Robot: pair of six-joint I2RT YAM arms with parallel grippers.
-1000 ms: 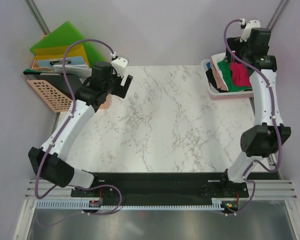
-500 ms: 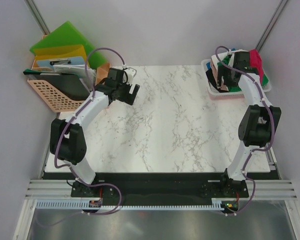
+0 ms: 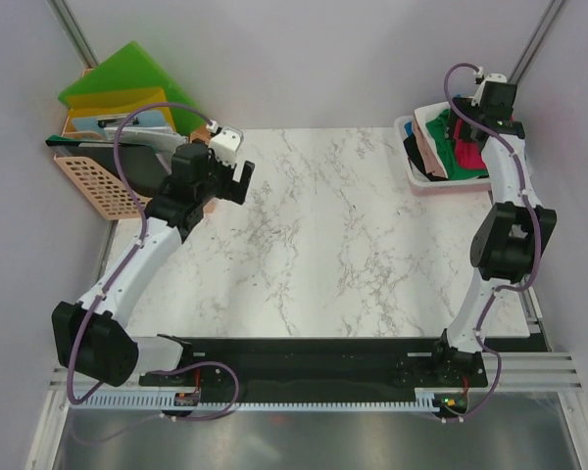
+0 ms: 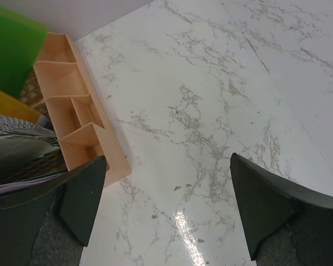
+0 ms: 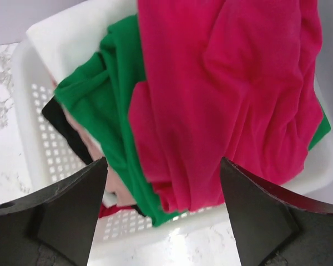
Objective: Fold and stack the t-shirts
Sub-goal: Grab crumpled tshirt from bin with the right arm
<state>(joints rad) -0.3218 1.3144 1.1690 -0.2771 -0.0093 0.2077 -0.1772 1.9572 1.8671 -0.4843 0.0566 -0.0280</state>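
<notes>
Several t-shirts lie crumpled in a white perforated basket [image 5: 47, 147] at the table's far right corner [image 3: 441, 184]. The crimson-pink t-shirt [image 5: 227, 94] [image 3: 467, 139] is on top, over a green one [image 5: 108, 91] [image 3: 457, 163]. Black [image 5: 64, 124] and beige-pink [image 5: 86, 141] cloth shows at the left side. My right gripper [image 5: 162, 166] [image 3: 473, 119] hovers open above the crimson-pink shirt, holding nothing. My left gripper [image 4: 167, 166] [image 3: 237, 176] hangs open over bare marble at the far left, empty.
A peach divided organiser [image 4: 72, 111] sits just left of my left gripper. To its left are a peach mesh basket [image 3: 98, 186], a green folder [image 3: 127, 73] and a yellow folder [image 3: 118, 103]. White marble tabletop [image 3: 323, 245] lies between the arms.
The right arm has swung about over the basket and now points down at the crimson-pink shirt. The left arm has shifted slightly near the organiser. Both grippers stay open.
</notes>
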